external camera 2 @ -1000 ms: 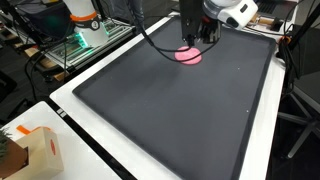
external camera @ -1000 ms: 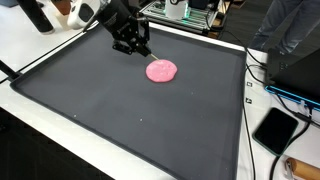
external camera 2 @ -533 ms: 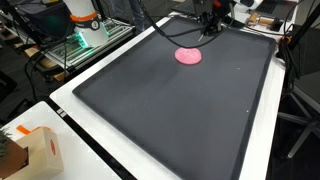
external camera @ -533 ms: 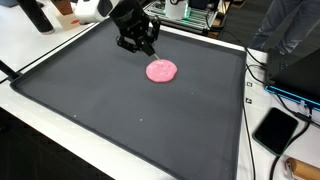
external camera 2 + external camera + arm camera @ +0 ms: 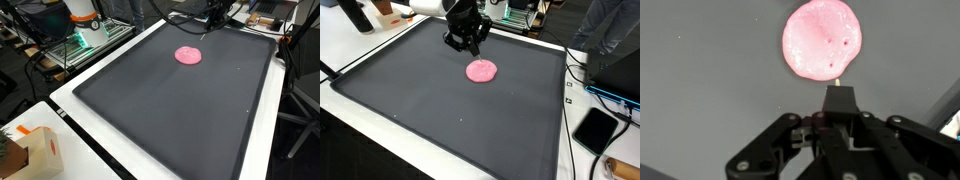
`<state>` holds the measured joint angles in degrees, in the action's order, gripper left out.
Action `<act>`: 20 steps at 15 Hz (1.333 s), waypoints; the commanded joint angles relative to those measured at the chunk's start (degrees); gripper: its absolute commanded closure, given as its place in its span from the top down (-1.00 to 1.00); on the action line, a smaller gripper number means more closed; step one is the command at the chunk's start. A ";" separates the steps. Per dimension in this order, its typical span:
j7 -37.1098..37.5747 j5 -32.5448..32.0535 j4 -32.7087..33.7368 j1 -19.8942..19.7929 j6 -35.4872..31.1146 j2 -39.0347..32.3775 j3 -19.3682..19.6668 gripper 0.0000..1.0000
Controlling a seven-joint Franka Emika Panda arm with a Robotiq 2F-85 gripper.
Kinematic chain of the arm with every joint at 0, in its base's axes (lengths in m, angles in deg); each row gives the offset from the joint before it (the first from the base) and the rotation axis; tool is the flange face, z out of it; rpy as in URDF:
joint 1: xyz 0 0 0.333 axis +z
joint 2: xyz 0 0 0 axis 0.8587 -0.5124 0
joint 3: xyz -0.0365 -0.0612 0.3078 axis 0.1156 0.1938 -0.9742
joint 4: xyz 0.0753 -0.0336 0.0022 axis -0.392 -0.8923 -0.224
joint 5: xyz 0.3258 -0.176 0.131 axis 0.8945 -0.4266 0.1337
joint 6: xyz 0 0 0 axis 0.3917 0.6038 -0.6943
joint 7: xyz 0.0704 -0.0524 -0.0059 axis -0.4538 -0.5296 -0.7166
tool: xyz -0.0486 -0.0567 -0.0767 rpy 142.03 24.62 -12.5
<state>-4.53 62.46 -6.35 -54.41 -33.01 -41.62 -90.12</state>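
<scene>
A flat, round pink disc [image 5: 481, 70] [image 5: 188, 55] lies on a large dark mat [image 5: 440, 115] [image 5: 180, 115] towards its far end. My black gripper [image 5: 472, 48] [image 5: 207, 28] hangs in the air above the mat, a short way off the disc and not touching it. In the wrist view the disc [image 5: 823, 38] sits just beyond my gripper [image 5: 840, 92], whose fingers are closed on something thin. A tiny pale tip shows at their end; I cannot tell what it is.
A white table edge [image 5: 360, 110] frames the mat. A black smartphone [image 5: 595, 130] and cables [image 5: 576, 72] lie beside the mat. A cardboard box [image 5: 35, 150] stands at a table corner. A person [image 5: 610, 30] is at the far side.
My gripper has moved only a little and is still near the pink disc. The disc has stayed in place.
</scene>
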 commanded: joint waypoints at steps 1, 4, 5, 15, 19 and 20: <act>0.36 -0.51 0.15 -0.93 0.13 -0.10 -1.08 -0.71; 0.34 -0.49 0.15 -1.19 0.13 -0.11 -1.04 -0.71; 0.34 -0.49 0.15 -1.20 0.13 -0.12 -1.04 -0.71; 12.97 -16.73 -0.79 7.28 1.37 -0.38 -0.09 -0.93; 23.76 -25.19 0.80 13.36 6.13 -2.63 0.03 -0.93; 25.52 -26.51 1.25 14.49 7.65 -3.30 -0.17 -0.93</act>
<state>15.00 40.87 -6.54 -43.32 -29.40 -43.01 -90.55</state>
